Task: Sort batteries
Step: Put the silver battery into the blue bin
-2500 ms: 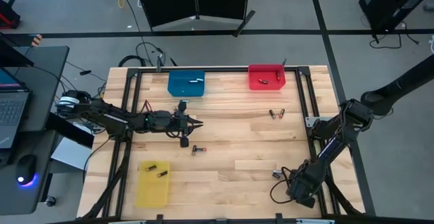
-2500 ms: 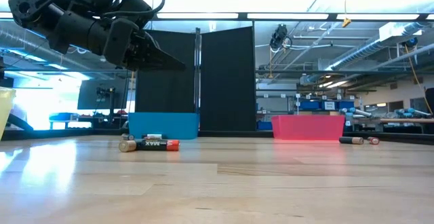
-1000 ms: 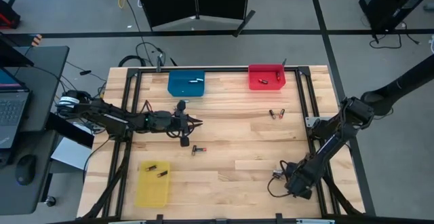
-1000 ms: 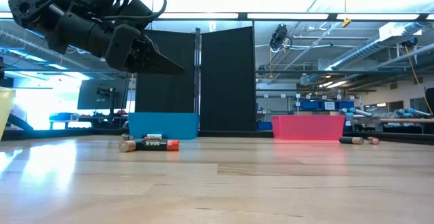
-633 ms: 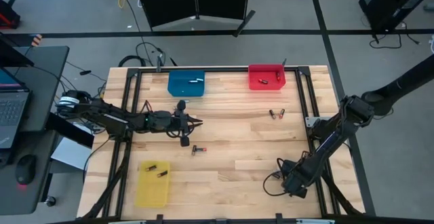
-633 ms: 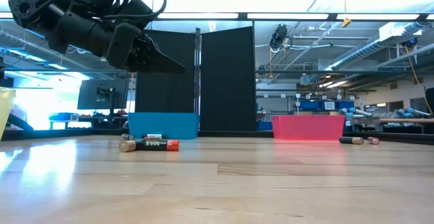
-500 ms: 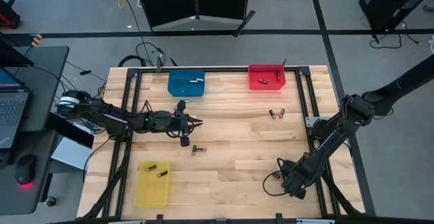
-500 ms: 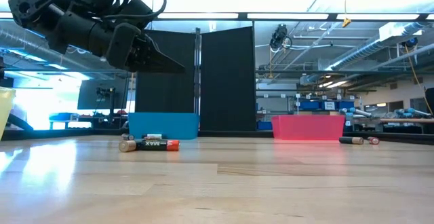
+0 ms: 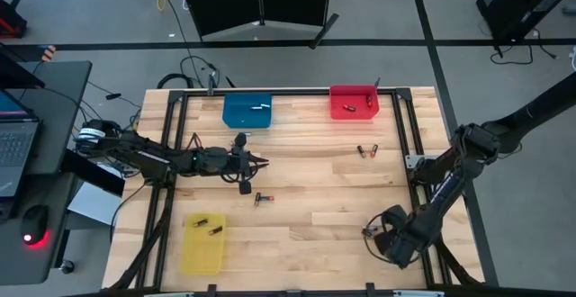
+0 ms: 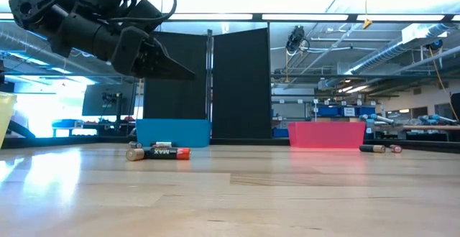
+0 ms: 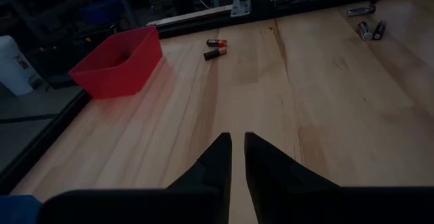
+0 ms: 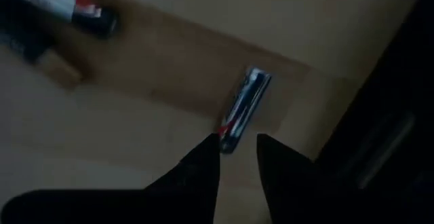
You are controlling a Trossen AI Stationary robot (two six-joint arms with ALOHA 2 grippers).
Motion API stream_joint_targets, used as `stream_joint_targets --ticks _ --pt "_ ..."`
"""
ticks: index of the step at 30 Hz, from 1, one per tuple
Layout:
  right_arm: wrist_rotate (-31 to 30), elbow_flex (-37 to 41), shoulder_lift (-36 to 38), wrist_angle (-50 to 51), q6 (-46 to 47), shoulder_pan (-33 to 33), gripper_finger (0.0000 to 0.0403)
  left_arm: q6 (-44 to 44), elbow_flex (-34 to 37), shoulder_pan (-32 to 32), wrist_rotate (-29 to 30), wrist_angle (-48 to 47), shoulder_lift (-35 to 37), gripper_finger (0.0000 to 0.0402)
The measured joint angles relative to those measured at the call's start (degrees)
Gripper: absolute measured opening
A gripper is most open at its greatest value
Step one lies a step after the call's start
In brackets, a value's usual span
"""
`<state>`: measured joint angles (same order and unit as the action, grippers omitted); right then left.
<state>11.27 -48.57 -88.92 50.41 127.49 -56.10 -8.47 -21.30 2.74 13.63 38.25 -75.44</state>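
Right gripper point(image 12: 235, 146) parted, low
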Motion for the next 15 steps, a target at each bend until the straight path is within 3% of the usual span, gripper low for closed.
stream_joint_targets --ticks 4,15 --pt "-3.0 1.7 0.2 -1.0 5.2 -1.9 0.0117 0.1 0.0 0.0 0.0 -0.2 0.0 0.0048" --pt "-5.3 2.8 0.1 -1.6 4.6 -1.8 0.0109 0.1 0.0 0.0 -0.1 -0.2 0.0 0.0048"
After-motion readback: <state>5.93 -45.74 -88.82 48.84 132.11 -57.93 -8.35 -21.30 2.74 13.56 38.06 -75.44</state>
